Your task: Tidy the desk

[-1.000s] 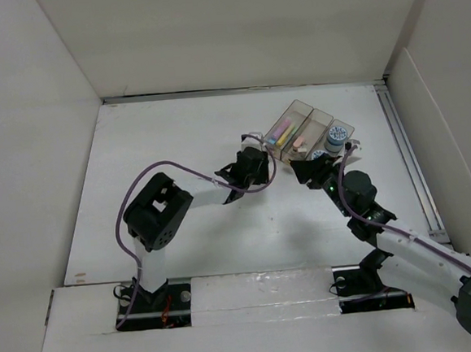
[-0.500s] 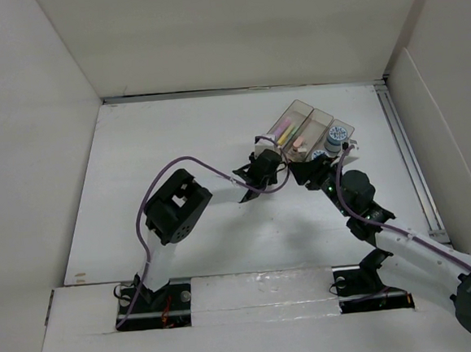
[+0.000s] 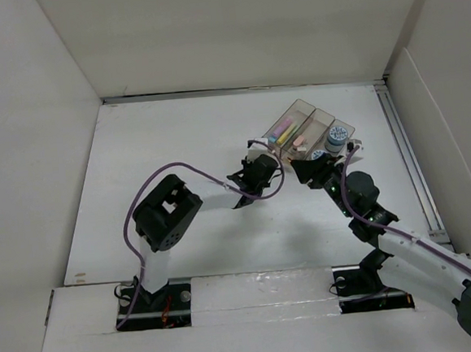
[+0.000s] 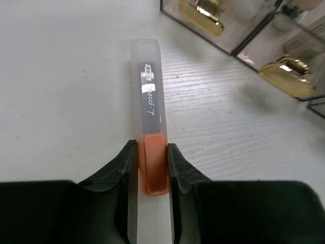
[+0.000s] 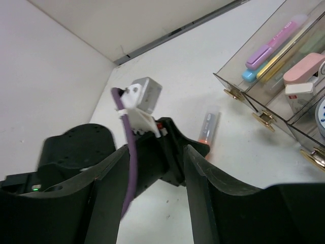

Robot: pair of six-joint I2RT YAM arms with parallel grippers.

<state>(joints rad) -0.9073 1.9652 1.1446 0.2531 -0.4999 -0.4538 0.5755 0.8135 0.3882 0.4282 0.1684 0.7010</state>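
Observation:
The white desk carries a clear three-compartment tray at the back right. My left gripper is shut on a clear tube with an orange end, gripping the orange part; the tube points toward the tray and stays low over the desk. The tube also shows in the right wrist view. My right gripper is open and empty, close to the right of the left gripper, just in front of the tray.
The tray has gold knobs and holds a purple pen, a pink eraser and a round blue-and-white item. White wall panels stand around the desk. A rail runs along the right edge.
The left arm's elbow swung right and then back left, while its gripper stayed near the tray and has now closed on the tube. The right arm has barely moved.

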